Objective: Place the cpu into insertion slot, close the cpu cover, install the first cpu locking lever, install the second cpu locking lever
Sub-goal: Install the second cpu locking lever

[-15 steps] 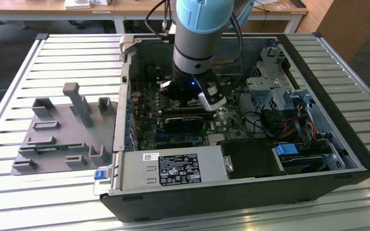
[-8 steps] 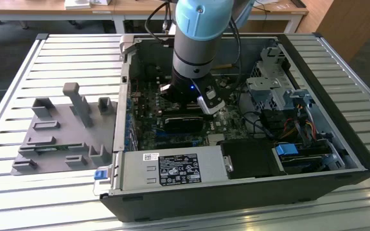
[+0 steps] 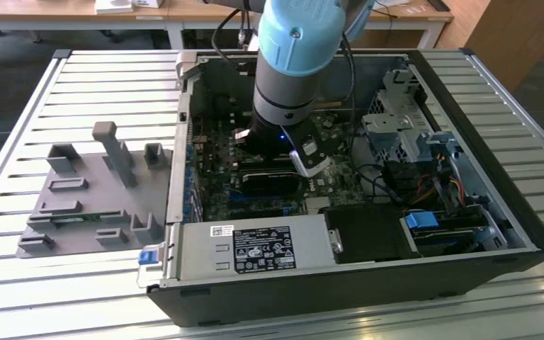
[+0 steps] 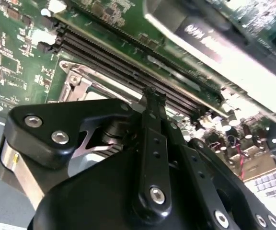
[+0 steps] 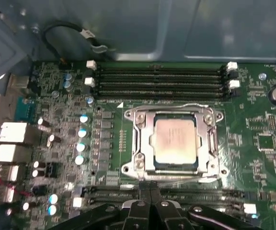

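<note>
First wrist view: the cpu already lies in the insertion slot, its dull silvery top showing through the square window of the cpu cover, which looks folded down flat around it. A thin wire lever runs along the cover's edge far from the fingers, and another bright bar lies along the near edge, just ahead of the fingertips; whether either is hooked home I cannot tell. The gripper has its two fingers pressed together with nothing between them, tips just short of the socket's near edge and pointing at it. Rows of long black memory slots sit beyond the socket, and another pair lies under the fingertips.

In the second wrist view the gripper shows the same clenched pair, tip hovering over the long slots with a corner of the socket frame beside it. In the exterior view the arm reaches straight down into the open computer case, which stands on a slatted table.

By my judgement the chip and cover steps are done and the lever work is in hand. The risks: the shut tips could slide off a springy wire lever (it is thin and shiny), strike the capacitors beside the socket, or press on the cover hard enough to stress the chip.
</note>
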You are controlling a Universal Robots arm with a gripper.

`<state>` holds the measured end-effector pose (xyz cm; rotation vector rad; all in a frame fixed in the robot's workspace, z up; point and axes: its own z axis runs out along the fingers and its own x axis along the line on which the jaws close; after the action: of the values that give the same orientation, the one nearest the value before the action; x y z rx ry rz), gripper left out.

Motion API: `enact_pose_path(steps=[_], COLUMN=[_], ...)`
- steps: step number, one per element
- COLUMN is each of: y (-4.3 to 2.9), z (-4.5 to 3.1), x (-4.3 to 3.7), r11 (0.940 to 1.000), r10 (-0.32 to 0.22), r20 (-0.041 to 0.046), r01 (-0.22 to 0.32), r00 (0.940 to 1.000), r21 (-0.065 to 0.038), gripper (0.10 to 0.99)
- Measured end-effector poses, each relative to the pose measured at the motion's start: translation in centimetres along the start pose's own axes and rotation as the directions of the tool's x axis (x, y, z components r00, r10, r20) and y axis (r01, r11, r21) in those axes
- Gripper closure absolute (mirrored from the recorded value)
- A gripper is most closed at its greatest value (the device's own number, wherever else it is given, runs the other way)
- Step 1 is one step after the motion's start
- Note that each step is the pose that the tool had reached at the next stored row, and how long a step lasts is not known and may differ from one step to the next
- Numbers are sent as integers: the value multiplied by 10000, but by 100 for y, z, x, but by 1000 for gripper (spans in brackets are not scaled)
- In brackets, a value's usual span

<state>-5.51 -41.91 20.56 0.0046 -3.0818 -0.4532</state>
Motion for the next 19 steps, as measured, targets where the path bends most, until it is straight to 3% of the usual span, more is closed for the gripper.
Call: enact_pose_path(steps=[5, 11, 14, 19], y=[-40, -23, -5, 49], z=[-10, -69, -130, -308], x=[55, 66, 73, 112], r11=[9998, 9998, 9998, 9998], r10=[-6, -7, -6, -6], r20=[1, 1, 1, 2], r01=[6, 7, 6, 6], r00=[10000, 10000, 10000, 10000], r21=[-191, -212, -211, -211], gripper=[980, 980, 980, 980])
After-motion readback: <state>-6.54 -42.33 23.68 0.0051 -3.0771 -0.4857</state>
